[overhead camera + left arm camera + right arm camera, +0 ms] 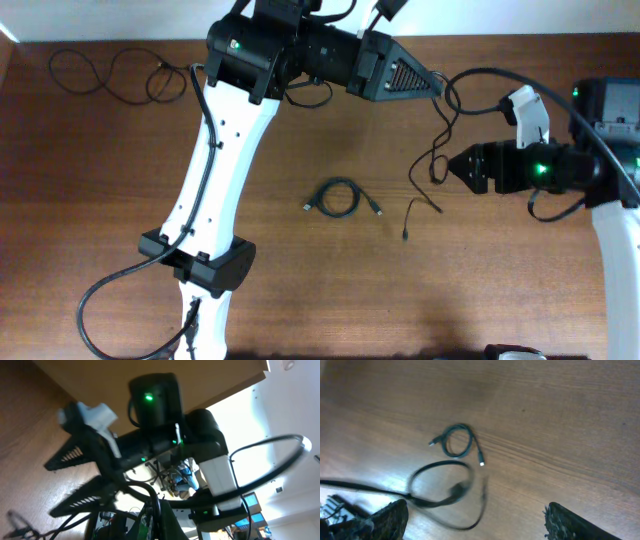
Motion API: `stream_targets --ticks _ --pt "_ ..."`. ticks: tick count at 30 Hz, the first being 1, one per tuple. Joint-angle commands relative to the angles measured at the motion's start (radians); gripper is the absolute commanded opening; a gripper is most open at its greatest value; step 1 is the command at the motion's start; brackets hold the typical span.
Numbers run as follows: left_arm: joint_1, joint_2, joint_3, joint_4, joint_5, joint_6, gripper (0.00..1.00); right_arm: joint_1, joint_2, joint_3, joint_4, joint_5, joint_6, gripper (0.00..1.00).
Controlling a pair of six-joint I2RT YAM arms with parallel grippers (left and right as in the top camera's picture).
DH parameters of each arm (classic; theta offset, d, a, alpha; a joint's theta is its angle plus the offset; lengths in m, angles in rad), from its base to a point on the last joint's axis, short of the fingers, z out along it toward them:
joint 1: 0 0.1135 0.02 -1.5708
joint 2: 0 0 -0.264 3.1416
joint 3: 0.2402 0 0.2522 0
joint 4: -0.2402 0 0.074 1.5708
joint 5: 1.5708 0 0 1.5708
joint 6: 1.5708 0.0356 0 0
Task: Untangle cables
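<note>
Hanging from my left gripper (438,86), which is raised at the back of the table and shut, is one thin black cable (412,180); its plug end hangs above the wood. The left wrist view has that strand (159,510) running up between my own jaws. My right gripper (452,166) points left at the dangling strand and stands open beside it. In the right wrist view the cable (440,463) loops, blurred, ahead of the wide-apart fingers (390,520). A second cable (340,197) lies as a small coil at mid-table, also seen as a coil (457,440) from the right wrist. A third cable (110,70) sprawls at the back left.
My left arm (215,170) crosses the left half of the table from front to back. The right arm's thick black lead (490,75) arcs above the table between the two grippers. The table's back edge (500,38) runs close behind the left gripper.
</note>
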Motion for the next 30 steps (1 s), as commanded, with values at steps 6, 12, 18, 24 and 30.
stream_targets --ticks 6,12,18,24,30 --pt "-0.002 -0.040 0.018 0.005 0.050 -0.010 0.00 0.006 0.115 0.002 0.091 -0.061 0.161 0.89" --pt "-0.002 -0.040 0.018 0.005 0.050 -0.010 0.00 0.006 0.143 0.002 0.003 -0.245 0.156 0.96" --pt "-0.002 -0.040 0.018 0.040 0.050 -0.057 0.00 0.007 0.143 0.000 -0.021 -0.245 0.119 0.96" --pt "-0.002 -0.040 0.018 0.090 0.050 -0.097 0.00 0.061 0.143 -0.003 0.018 -0.226 0.066 0.91" --pt "-0.001 -0.040 0.018 0.091 0.050 -0.142 0.00 0.131 0.143 -0.003 0.129 -0.226 0.066 0.87"
